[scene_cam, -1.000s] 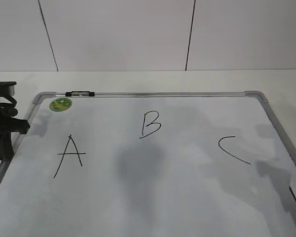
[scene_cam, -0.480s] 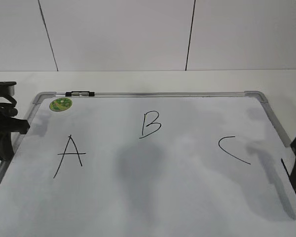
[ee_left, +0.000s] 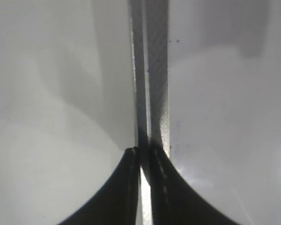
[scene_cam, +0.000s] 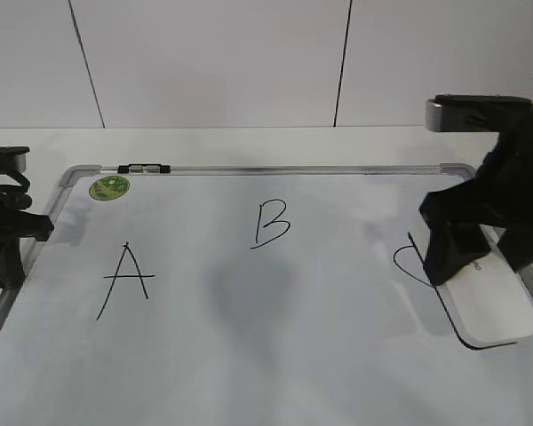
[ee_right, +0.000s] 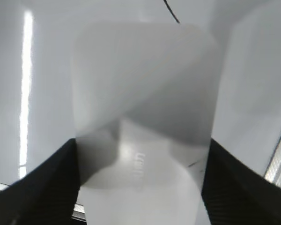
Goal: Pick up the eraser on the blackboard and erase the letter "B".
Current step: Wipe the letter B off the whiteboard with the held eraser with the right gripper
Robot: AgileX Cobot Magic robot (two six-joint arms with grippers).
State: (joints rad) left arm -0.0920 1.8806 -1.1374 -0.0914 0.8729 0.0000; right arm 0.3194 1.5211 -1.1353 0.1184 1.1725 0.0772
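Observation:
The white eraser (scene_cam: 489, 302) sits low over the right side of the blackboard (scene_cam: 338, 355), its dark underside showing along the near edge. My right gripper (scene_cam: 480, 262) is shut on the eraser's far end. In the right wrist view the eraser (ee_right: 145, 117) fills the space between the two fingers of the gripper (ee_right: 140, 145). The black letter "B" (scene_cam: 271, 224) is in the upper middle of the board, well left of the eraser. My left gripper (scene_cam: 43, 229) is shut and empty at the board's left frame; the left wrist view (ee_left: 141, 152) shows it over the frame strip (ee_left: 152, 70).
A black "A" (scene_cam: 124, 280) is at the left. A black "C" (scene_cam: 404, 262) is partly hidden behind the right gripper. A green round sticker (scene_cam: 109, 187) and a small black clip (scene_cam: 144, 168) are at the top left. A white wall stands behind.
The right arm has come in from the right edge, carrying the eraser over the board to the "C". The left arm has not moved.

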